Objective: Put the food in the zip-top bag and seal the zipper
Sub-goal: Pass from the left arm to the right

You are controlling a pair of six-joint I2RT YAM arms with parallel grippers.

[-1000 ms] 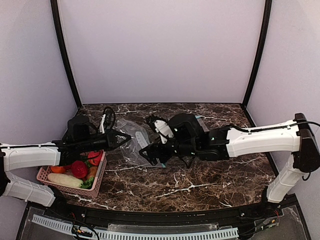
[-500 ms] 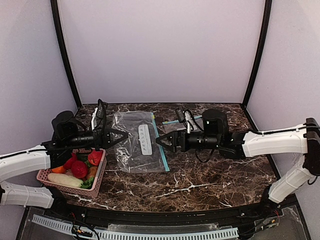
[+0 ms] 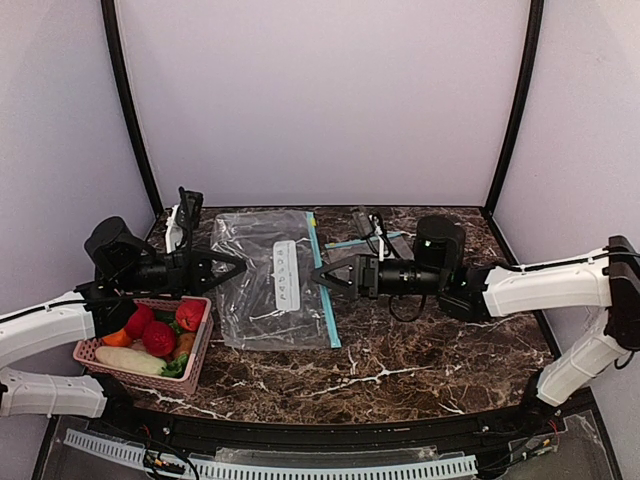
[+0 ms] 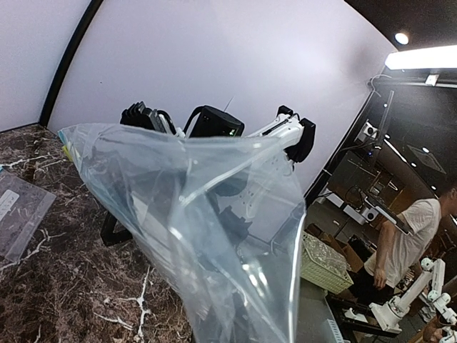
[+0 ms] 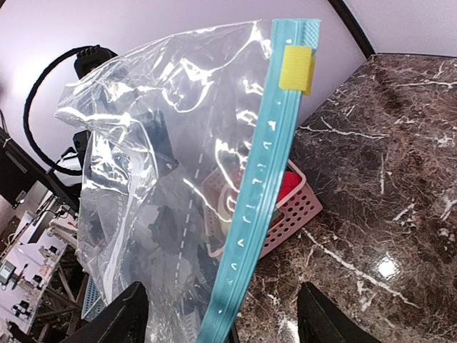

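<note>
- Zip-top bag (image 3: 265, 300) hangs mid-table, held up off the table (image 3: 420, 350) and stretched between both arms. Its zipper (image 3: 322, 290) runs along the bag's 3 o'clock edge.
- Left tool (image 3: 238, 265) is pinched together on the 9 o'clock edge of the bag, and looks like the only real grip. The film is thin and slick, so a tug from the other side could pull it out and drop the bag.
- Right tool (image 3: 318, 277) has its fingers (image 5: 132, 314) apart, straddling the zipper and not clamped on it. If it closes off-centre it grabs loose film, or squeezes both lips together and keeps the mouth closed.
- Can't tell whether the zipper is sealed or just lying flat. A yellow tab (image 5: 296, 68) sits at its far end.
- Food (image 3: 158, 338) is all in the pink basket (image 3: 200, 350) at 8 o'clock, none in the bag.
- With both arms on the bag, neither tool is free to pick. Releasing one side likely collapses the mouth.
- Spare bag (image 4: 18, 214) lies flat near 1 o'clock behind the right tool, and the right arm could drag it.
- Left arm sits just over the basket, so a low move could knock it.
</note>
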